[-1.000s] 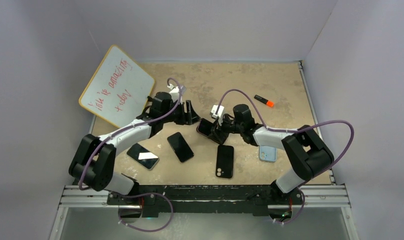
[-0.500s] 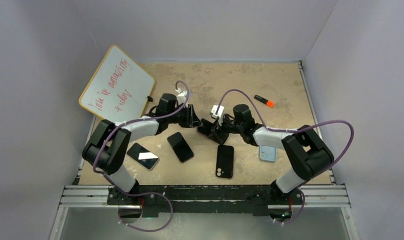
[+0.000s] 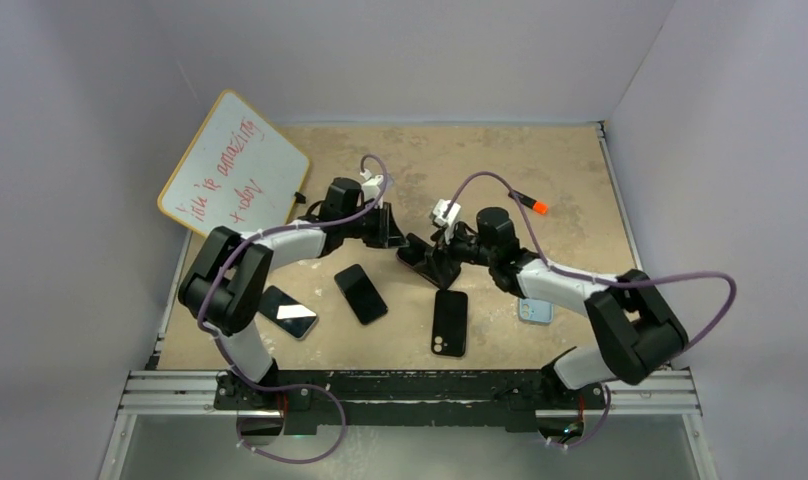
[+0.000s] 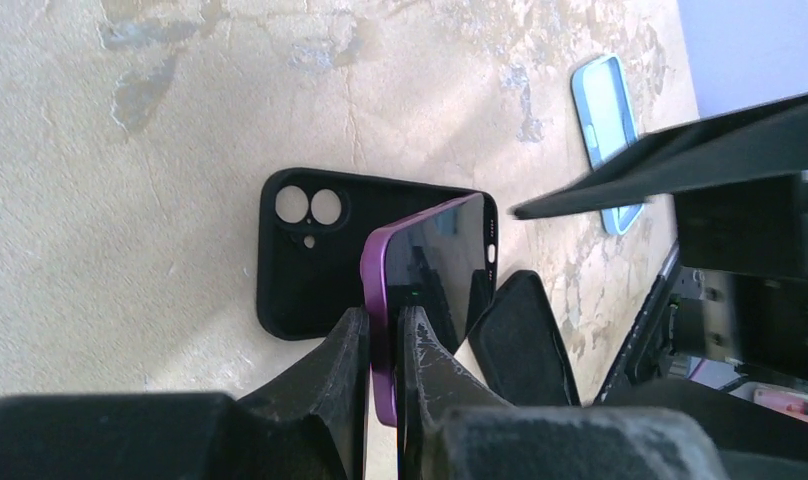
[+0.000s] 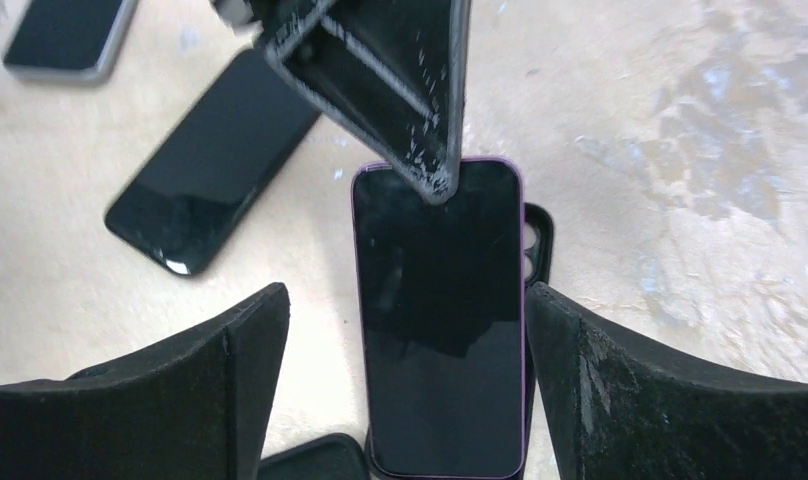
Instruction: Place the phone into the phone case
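Note:
The purple phone (image 4: 430, 270) is tilted up on its edge over the black phone case (image 4: 310, 250), which lies flat on the table with its camera holes showing. My left gripper (image 4: 385, 325) is shut on the phone's purple rim. In the right wrist view the phone (image 5: 440, 310) lies screen-up between my right gripper's (image 5: 408, 300) open jaws, which do not touch it. The case (image 5: 538, 240) peeks out along its right side. From above, the two grippers (image 3: 392, 232) (image 3: 430, 255) meet at the phone (image 3: 412, 250) mid-table.
Two dark phones (image 3: 361, 293) (image 3: 287, 312) and a black case or phone with two camera holes (image 3: 449, 322) lie near the front. A light-blue case (image 3: 533, 310) lies under the right arm. A whiteboard (image 3: 235, 170) leans at the back left. An orange marker (image 3: 529, 202) lies at the back right.
My left gripper has moved down a little at the phone and is now shut on it. The right arm has risen a little, its gripper staying at the phone.

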Motion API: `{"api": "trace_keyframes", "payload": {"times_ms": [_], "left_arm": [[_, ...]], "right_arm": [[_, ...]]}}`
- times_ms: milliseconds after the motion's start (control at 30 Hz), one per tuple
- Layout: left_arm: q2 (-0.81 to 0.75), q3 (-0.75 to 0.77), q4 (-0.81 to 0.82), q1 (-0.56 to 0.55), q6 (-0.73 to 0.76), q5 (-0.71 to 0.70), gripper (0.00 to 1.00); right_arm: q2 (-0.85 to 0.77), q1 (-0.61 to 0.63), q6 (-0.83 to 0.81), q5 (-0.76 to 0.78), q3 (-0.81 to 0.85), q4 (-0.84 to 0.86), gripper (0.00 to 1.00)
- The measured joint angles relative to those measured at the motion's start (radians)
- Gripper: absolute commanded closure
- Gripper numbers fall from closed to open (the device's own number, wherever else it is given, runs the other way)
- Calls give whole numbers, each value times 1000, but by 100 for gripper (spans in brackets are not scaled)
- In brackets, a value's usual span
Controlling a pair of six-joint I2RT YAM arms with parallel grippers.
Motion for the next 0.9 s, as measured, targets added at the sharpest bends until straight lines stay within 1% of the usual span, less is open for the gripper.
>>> {"api": "trace_keyframes", "payload": {"times_ms": [67, 100, 133, 200, 267, 367, 467, 533, 600, 733, 900], "left_arm": [[16, 27, -32, 0, 26, -1, 100], [24, 42, -48, 0, 39, -2, 100], [34, 61, -67, 0, 54, -3, 100], [48, 86, -92, 0, 80, -8, 100], [57, 102, -110, 0, 103, -14, 100], [92, 146, -157, 0, 136, -28, 100], [124, 167, -175, 0, 167, -48, 99], [132, 167, -180, 0, 180, -60, 99], [136, 167, -181, 0, 188, -68, 99], [137, 167, -187, 0, 199, -77, 99], [151, 167, -177, 0, 200, -84, 99]], "right_arm": [[-59, 0, 71, 29, -16, 16, 16], [-82, 0, 103, 45, -19, 18, 19], [-106, 0, 145, 69, -20, 11, 21], [-146, 0, 247, 132, -16, -23, 23], [-166, 0, 362, 202, 7, -107, 24], [-183, 0, 559, 305, 56, -283, 28], [-227, 0, 729, 398, 68, -436, 31], [-256, 0, 818, 444, 68, -516, 39], [-273, 0, 875, 475, 68, -560, 43], [-282, 0, 972, 529, 60, -590, 47], [-262, 0, 1061, 574, 8, -587, 49]]}}
